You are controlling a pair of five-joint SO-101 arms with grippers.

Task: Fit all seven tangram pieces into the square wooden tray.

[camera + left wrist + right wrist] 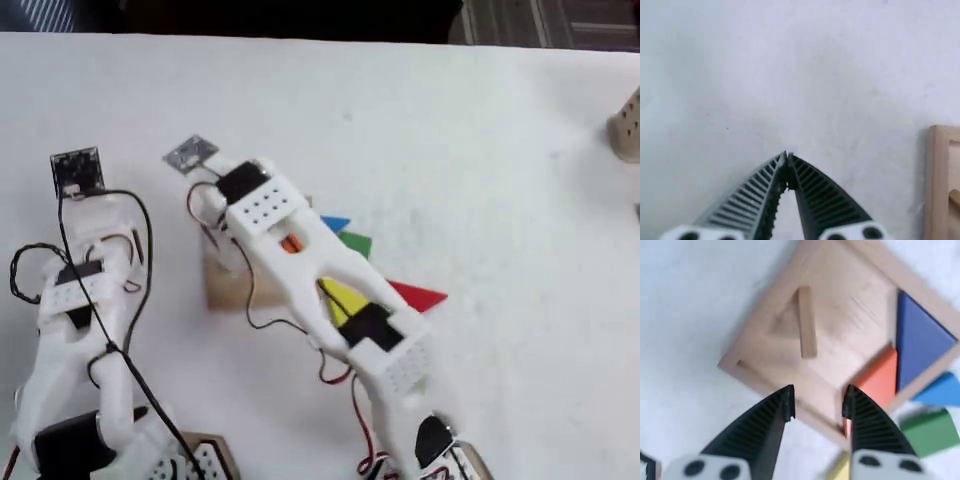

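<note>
Tangram set, partly packed.
- Square wooden tray: holds a dark blue triangle and an orange piece, touching in one corner. A bare wooden strip lies loose on the tray floor.
- Outside the tray, near that corner: light blue piece, green piece, yellow piece, red triangle.
- Right gripper: jaws partly spread, empty, over the tray rim.
- Left gripper: tips together, empty, over the table beside the tray.

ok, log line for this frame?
left tool shut over table | right tool open above tray rim | in tray: dark blue triangle, orange piece | red triangle outside
</note>
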